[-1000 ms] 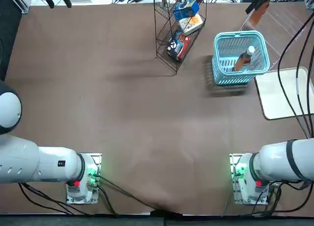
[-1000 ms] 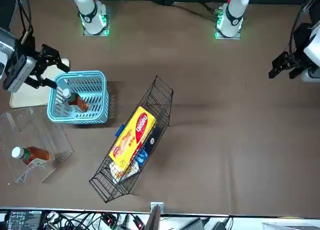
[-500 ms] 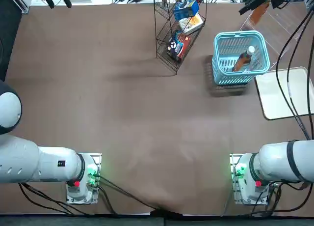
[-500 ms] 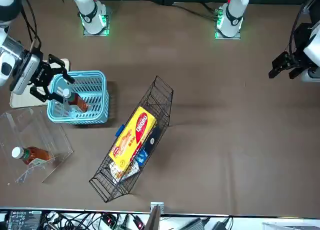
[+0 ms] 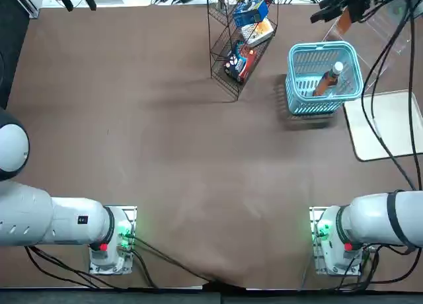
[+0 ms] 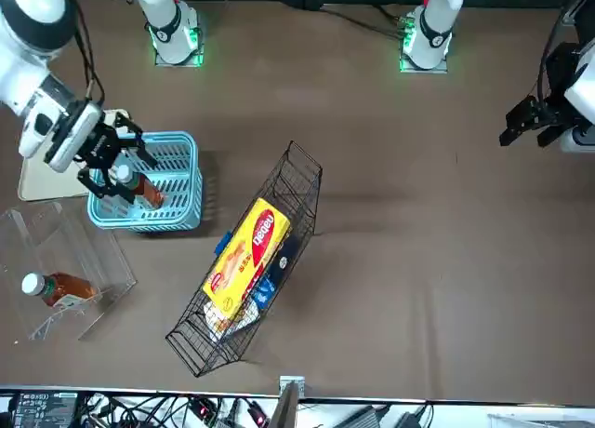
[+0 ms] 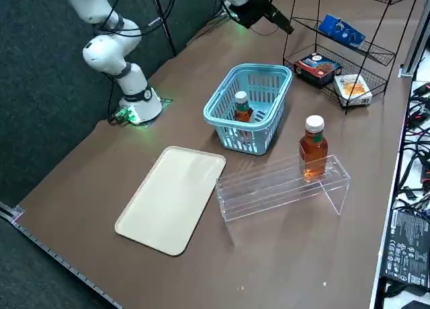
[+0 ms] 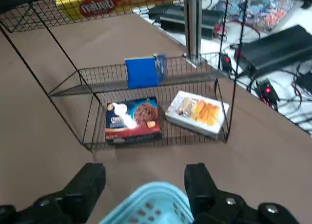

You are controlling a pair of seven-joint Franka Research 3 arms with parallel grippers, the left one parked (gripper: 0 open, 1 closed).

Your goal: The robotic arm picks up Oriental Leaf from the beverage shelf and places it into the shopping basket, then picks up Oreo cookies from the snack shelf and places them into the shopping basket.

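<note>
My right gripper [image 8: 144, 185] is open and holds nothing. It hangs over the light-blue shopping basket [image 5: 324, 96], at the basket's rim nearest the snack shelf [image 5: 225, 73], a black wire rack. An Oriental Leaf bottle [image 5: 326, 81] with a white cap lies inside the basket. A second bottle of the same kind [image 7: 312, 150] stands on the clear beverage shelf [image 7: 282, 188]. The blue Oreo cookies pack [image 8: 142, 72] sits on a middle tier of the rack, ahead of the gripper's fingers [image 8: 197, 180] and apart from them. The gripper [image 7: 279, 21] also shows in the right side view between basket and rack.
On the rack's lowest tier lie a dark pack with red [image 8: 134, 119] and a cream-and-orange pack [image 8: 197, 112]; a yellow box [image 6: 251, 251] rests on the top tier. A beige tray [image 5: 386, 125] lies beside the basket. Cables trail from the right arm over the tray.
The open right gripper has moved away from the beverage shelf side, across the basket toward the snack shelf. The bottle in the basket has not moved.
</note>
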